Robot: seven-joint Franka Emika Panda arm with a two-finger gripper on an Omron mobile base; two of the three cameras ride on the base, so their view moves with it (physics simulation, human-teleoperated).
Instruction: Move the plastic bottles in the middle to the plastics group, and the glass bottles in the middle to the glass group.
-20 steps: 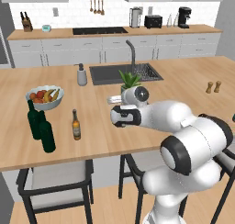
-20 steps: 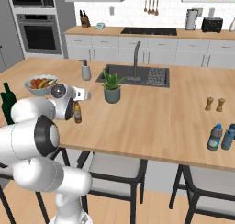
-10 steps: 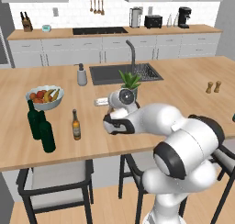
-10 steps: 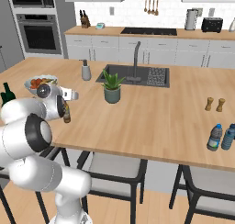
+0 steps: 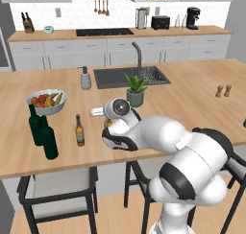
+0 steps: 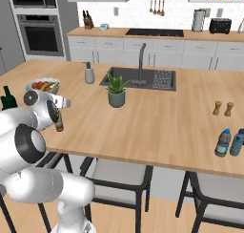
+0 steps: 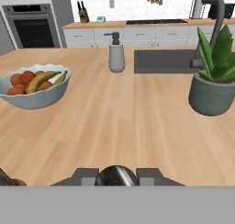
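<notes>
My gripper [image 7: 117, 175] is clenched around the cap of a brown beer bottle [image 6: 59, 122], holding it just right of the amber beer bottle [image 5: 79, 131]. Left of that amber bottle stand two green wine bottles [image 5: 48, 138]; the fruit bowl [image 5: 46, 102] sits behind.

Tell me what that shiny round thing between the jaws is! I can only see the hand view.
Observer: That's the top of a brown beer bottle. The jaws are shut on it.
Operator: Where's the glass group?
Observer: To the arm's left. A small amber beer bottle stands beside two green wine bottles, in front of the fruit bowl.
Operator: Are there any plastic bottles?
Observer: Yes, two blue plastic bottles stand together near the front edge at the far right of the counter.
</notes>
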